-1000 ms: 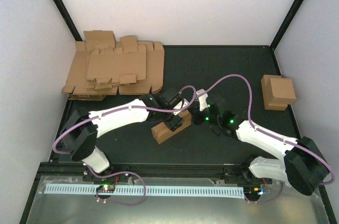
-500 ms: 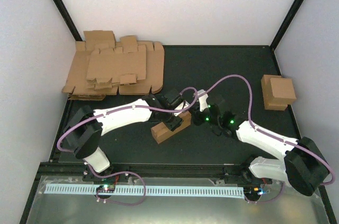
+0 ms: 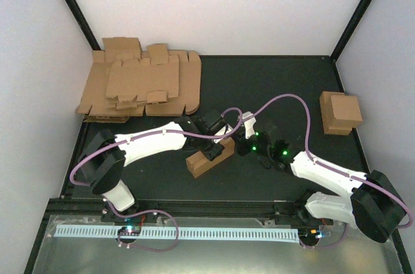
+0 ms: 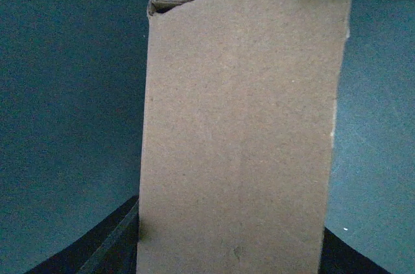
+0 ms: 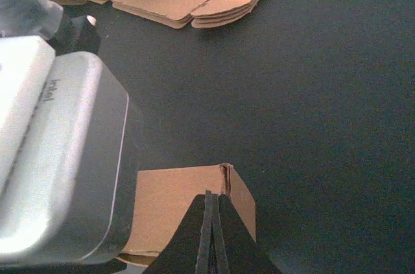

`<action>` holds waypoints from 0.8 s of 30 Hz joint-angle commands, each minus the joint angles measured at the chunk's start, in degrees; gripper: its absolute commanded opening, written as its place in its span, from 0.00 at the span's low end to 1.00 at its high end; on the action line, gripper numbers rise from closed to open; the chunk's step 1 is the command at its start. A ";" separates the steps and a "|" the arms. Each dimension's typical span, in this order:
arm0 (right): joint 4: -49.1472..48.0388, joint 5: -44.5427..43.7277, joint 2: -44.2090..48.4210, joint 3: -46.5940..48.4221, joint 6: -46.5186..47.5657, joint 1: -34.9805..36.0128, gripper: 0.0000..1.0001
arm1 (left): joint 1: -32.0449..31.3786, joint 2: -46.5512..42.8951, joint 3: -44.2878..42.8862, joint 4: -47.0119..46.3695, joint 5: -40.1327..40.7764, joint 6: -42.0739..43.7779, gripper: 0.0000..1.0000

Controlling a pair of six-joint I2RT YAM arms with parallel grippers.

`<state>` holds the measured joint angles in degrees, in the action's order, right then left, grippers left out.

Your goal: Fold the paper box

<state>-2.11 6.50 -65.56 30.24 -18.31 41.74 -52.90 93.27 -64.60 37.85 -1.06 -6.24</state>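
Top external: one paper box [image 3: 209, 156], part-folded, sits on the tabletop [image 3: 279, 86] roughly centre, towards my side. It lies at a slant, long axis running near-left to far-right. Both my arms meet over it.

Left arm [image 3: 152, 139] reaches in from the left, and my left jaws are over the box's far-right half. Left wrist view: the paper box [image 4: 240, 138] fills the frame as a plain brown panel with a ragged flap edge at the top. One finger [image 4: 104, 251] shows at its lower left edge and the other at lower right, so these jaws are partly spread with the box between them. Can't tell if they squeeze it or merely flank it.

Right arm [image 3: 324, 173] comes in from the right. Right wrist view: my right jaws are closed tight, fingers [image 5: 194, 235] flat together with nothing visible between them. Their tips are at the top edge of the paper box [image 5: 175, 199], by its corner; contact not readable. One silver camera housing [image 5: 58, 151] on my left wrist sits just left of them, over the box.

Other cardboard:
- One pile of flat blanks [image 3: 139, 86] in the far-left corner, several sheets, exact count not readable.
- One closed box [image 3: 340, 112] by the right wall, well apart from the rest.

Two purple cables [image 3: 285, 98], one per arm.
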 commanded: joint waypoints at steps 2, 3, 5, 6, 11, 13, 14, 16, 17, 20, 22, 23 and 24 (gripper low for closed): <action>2.55 0.18 0.69 -1.97 -0.59 1.47 0.02 | 0.17 0.59 -1.32 -0.15 1.84 -1.76 0.45; 2.59 0.06 0.72 -2.02 -0.59 1.56 0.02 | 0.17 0.59 -1.32 -0.25 1.79 -1.76 0.45; 2.84 -0.22 0.71 -2.07 -0.47 1.70 0.02 | 0.17 0.68 -1.31 -0.22 1.79 -1.76 0.45; 2.89 -0.53 0.70 -2.15 -0.42 1.77 0.02 | 0.17 0.68 -1.28 -0.34 1.72 -1.75 0.45; 2.08 -0.70 0.83 -3.81 -0.99 2.11 0.02 | 0.17 0.85 -1.23 -0.51 1.17 -1.45 0.44; 1.88 -0.70 0.79 -4.40 -1.08 2.25 0.02 | 0.17 0.94 -1.23 -0.51 1.00 -1.29 0.44; 1.85 -0.82 0.87 -4.65 -1.10 2.29 0.02 | 0.17 0.94 -1.23 -0.56 0.98 -1.31 0.44; 1.76 -1.08 1.12 -4.90 -1.19 2.30 0.02 | 0.17 0.94 -1.23 -0.63 0.63 -1.19 0.44; 1.81 -1.20 1.25 -4.92 -1.01 2.30 0.02 | 0.17 0.88 -1.23 -0.67 0.54 -1.23 0.44; 2.02 -1.44 1.65 -4.83 -0.82 2.29 0.02 | 0.17 0.91 -1.14 -0.69 0.39 -1.22 0.44; 1.47 -1.49 1.70 -5.39 -1.08 2.29 0.02 | 0.17 0.89 -1.14 -0.78 -0.07 -1.13 0.44; 0.90 -1.43 1.67 -5.90 -1.23 2.24 0.02 | 0.17 0.82 -1.14 -0.84 -0.28 -1.01 0.44; 0.16 -1.27 1.60 -6.73 -1.48 2.31 0.02 | 0.17 0.85 -1.06 -0.92 -0.40 -1.05 0.44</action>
<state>-5.48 4.23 -63.90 26.85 -18.81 43.07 -52.97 93.27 -64.60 37.87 -1.45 -6.20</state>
